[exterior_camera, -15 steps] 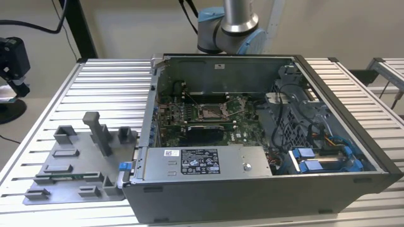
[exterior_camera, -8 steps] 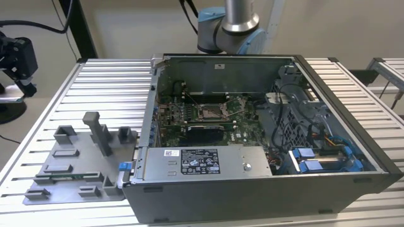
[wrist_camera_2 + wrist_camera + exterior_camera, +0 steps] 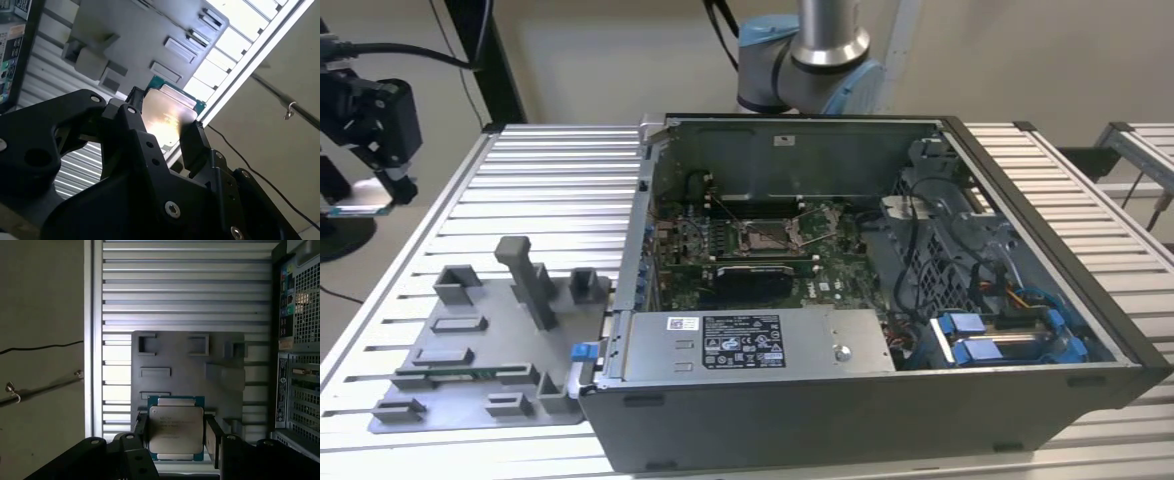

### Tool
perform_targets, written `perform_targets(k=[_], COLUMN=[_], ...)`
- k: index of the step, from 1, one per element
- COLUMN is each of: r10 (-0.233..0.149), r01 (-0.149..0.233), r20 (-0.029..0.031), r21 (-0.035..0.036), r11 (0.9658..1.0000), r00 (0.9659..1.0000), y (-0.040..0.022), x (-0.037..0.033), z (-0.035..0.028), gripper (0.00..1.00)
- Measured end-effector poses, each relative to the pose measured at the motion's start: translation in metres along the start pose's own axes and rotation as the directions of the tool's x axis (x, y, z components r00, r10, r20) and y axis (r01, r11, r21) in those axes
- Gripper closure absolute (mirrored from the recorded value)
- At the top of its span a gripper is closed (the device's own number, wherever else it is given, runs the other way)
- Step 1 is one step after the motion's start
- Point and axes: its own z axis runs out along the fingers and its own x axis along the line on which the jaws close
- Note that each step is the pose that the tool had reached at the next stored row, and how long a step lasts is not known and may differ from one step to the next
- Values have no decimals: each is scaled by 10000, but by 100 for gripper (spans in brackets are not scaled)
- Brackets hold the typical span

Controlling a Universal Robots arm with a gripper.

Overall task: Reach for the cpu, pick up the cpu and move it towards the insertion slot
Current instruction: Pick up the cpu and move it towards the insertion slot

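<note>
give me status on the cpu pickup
Gripper shut on the cpu, held in the air. Insertion slot inside the computer case, well apart from it. Nothing seen on the slot.

Your cpu shows a pale, smooth metal face with a green board rim (it throws a bright glare in the second wrist view), and the gripper looks matt black. The fixture plate looks like matt grey plastic on your ribbed, satin metal table, while the insertion slot in the exterior view has a shiny metal frame.
</note>
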Motion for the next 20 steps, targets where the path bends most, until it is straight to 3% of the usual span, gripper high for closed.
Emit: perform_targets(k=[16, 20], r10=[1, 2], r01=[-1, -2], r20=[-21, -21], r21=[-1, 0], r11=[10000, 10000], r00=[10000, 10000], y=[4, 5], x=[-292, -337], z=[0, 0], gripper=[100, 100])
